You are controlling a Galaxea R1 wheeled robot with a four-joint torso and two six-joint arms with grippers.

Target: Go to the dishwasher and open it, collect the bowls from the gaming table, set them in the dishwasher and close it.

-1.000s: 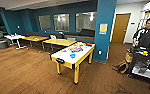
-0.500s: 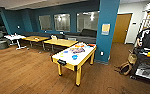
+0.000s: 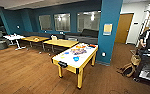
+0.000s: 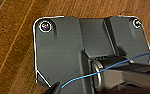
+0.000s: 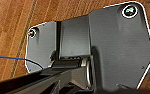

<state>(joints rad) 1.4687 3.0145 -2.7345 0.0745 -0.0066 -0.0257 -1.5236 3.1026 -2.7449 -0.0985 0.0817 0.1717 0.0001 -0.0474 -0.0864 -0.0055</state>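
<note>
- Gaming table (image 3: 79,57), a white-topped counter with yellow legs, stands mid-room, left of a blue pillar (image 3: 108,30)
- Blue bowl (image 3: 76,59) lies near its near end
- Both wrists hang over wooden floor (image 4: 13,37); end effector openings: cannot tell

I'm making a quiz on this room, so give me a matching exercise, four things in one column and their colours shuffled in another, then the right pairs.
Things:
1. gaming table top
2. big pillar
3. door at the back right
4. floor

Colours:
A. teal blue
B. reddish-brown wood planks
C. glossy white
D. light tan wood

Pairs: 1-C, 2-A, 3-D, 4-B
</note>
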